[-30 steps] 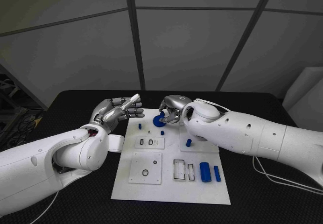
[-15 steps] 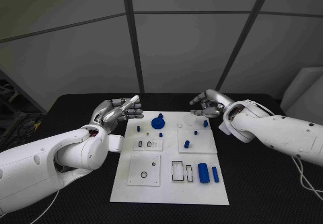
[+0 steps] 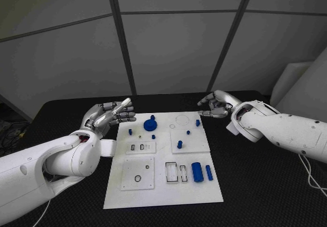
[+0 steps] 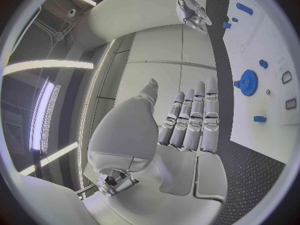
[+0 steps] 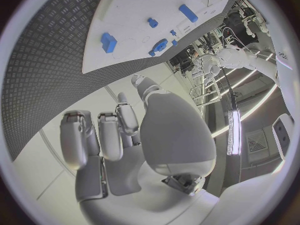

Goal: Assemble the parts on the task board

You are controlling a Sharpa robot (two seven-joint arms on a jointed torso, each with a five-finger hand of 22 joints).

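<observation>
white rectangular task board (image 3: 163,184) lying flat in the middle of the black table (image 3: 265,189), carrying small raised white plates with slots and holes. blue parts on it: a round gear-like disc (image 3: 150,125) near the far left corner, short pegs (image 3: 180,144) about the middle, a thick cylinder (image 3: 196,171) with a slimmer bar (image 3: 208,172) just beside it toward the near right. left hand (image 3: 109,114) raised just off the board's far left corner, fingers straight and side by side, grasping nothing, disc near it but apart. right hand (image 3: 217,105) beyond the far right corner, fingers loosely curled and apart, holding nothing, well apart from the cylinder
</observation>
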